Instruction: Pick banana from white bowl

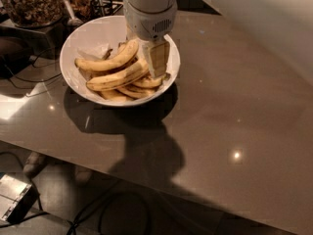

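Note:
The white bowl (95,33) stands on the grey-brown table at the upper left of the camera view and holds several bananas. The banana (116,77), long, gently curved and brown-streaked along its edge, lies across the middle of the pile. A more arched banana (108,61) lies just behind it, and shorter ones (128,92) lie under it. My gripper (157,61) hangs from the white wrist over the right part of the bowl, at the right end of the banana. It hides that end, and I cannot see whether it touches the fruit.
A jar of brown snacks (30,3) and a metal scoop (72,14) stand behind the bowl. Dark cables (19,80) run along the table's left side. The table's front edge (146,180) runs diagonally, with a grey box (12,202) on the floor below.

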You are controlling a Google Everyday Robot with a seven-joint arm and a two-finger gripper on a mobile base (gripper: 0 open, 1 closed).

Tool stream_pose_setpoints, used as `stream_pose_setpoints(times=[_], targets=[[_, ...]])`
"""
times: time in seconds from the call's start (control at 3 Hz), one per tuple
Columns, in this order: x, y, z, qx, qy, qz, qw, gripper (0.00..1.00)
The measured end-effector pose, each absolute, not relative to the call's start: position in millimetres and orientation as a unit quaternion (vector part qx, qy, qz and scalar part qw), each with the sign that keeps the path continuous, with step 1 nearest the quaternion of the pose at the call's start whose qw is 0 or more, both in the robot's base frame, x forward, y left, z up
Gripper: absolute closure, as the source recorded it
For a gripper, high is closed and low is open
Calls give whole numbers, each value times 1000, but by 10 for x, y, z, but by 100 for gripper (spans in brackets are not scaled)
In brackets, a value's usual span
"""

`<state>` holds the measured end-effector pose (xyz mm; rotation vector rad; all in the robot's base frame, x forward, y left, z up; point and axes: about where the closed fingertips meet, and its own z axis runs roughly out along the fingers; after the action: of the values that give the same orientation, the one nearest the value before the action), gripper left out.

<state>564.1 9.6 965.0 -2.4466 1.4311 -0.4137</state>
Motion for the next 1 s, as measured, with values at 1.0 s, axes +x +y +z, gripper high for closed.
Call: stream_pose_setpoints(times=[1.0], targets=[[5801,439,9414,-876,447,-138,114,42]])
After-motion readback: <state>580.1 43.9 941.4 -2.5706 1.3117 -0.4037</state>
